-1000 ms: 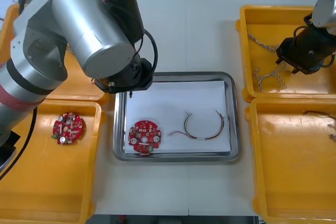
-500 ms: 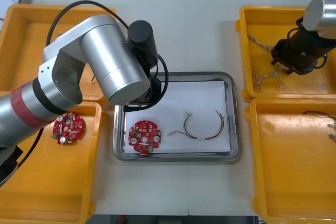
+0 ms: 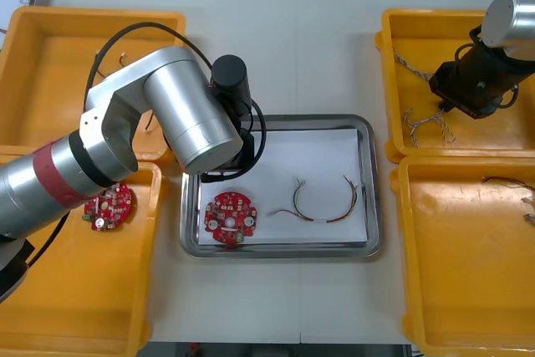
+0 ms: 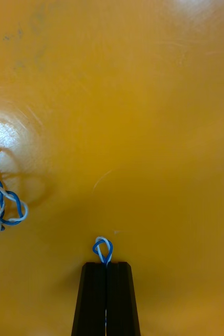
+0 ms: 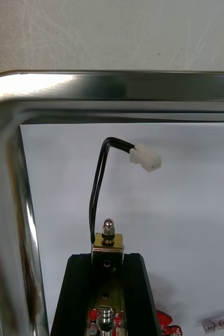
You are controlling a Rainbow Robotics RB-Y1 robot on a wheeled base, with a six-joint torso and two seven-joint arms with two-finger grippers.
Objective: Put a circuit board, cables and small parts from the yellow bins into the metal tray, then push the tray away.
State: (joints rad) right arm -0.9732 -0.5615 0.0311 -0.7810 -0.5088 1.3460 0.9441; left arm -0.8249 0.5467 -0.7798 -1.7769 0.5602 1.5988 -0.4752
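What is changing: the left arm (image 3: 180, 119) is sitting lower and flatter than a second ago, and is now covering the far left corner of the metal tray (image 3: 276, 120). The right gripper (image 4: 107, 265) is a little farther across its bin than before.
What is staying: the circuit board (image 3: 230, 217) and the curved cable (image 3: 326, 202) in the tray are lying just where they were.
Left gripper: the left gripper (image 5: 107, 257) is hanging over the tray's white inside, near that far left corner. Its fingers are pinching a small metal part (image 5: 107, 244).
Where the part is pointing: the part is lining up with the fingers. Its little round tip is poking out past them toward the tray's shiny rim.
Black cable: a black cable (image 5: 97, 194) is running from the part, straight on away from the fingers. Then it is bending to one side and ending in a white plug (image 5: 146, 157). The plug's long way is going across the line of the fingers.
Right gripper: it is working inside the far right bin (image 3: 456, 21). Its fingers are pressing together on a blue and white cable (image 4: 103, 249), and a tiny loop is sticking out past the tips.
Nearby: another twisted cable (image 4: 1, 202) is lying on the bin floor, apart from the fingers.
Other board: a second board (image 3: 109, 205) is lying in the near left bin, partly under the arm.
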